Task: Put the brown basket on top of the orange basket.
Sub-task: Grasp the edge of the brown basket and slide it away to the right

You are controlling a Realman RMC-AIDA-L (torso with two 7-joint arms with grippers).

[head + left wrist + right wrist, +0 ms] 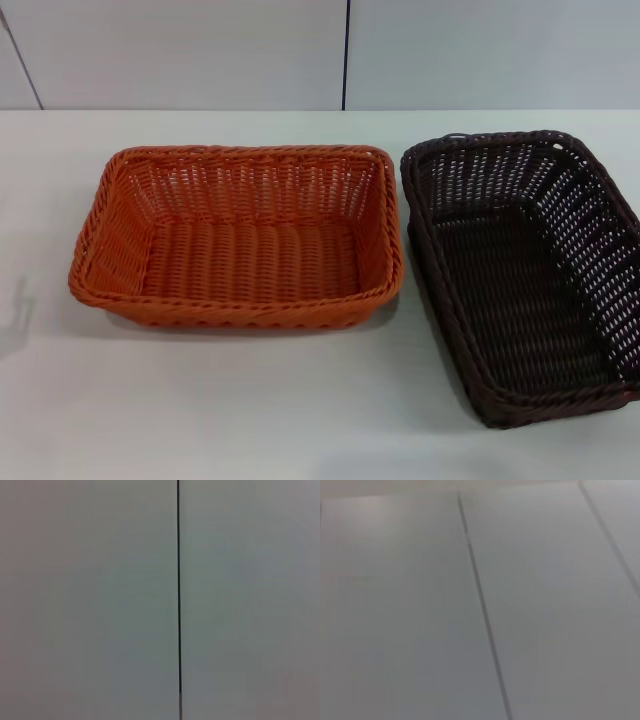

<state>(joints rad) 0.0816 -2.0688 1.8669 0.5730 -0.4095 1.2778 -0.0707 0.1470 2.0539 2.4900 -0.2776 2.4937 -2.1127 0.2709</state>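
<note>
Nothing done yet, far as I can see. Orange basket (238, 238) sits empty on the tabletop (200, 420), left-centre. Brown basket (525, 275) is just beside it on the right, angled, rims nearly touching, also empty. Neither gripper in sight; both wrist cams show only blank wall panels. Whole lift & stack still left.

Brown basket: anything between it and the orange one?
Nothing visible. The brown basket sits on the table immediately right of the orange basket, both empty. Neither gripper is in view.
</note>
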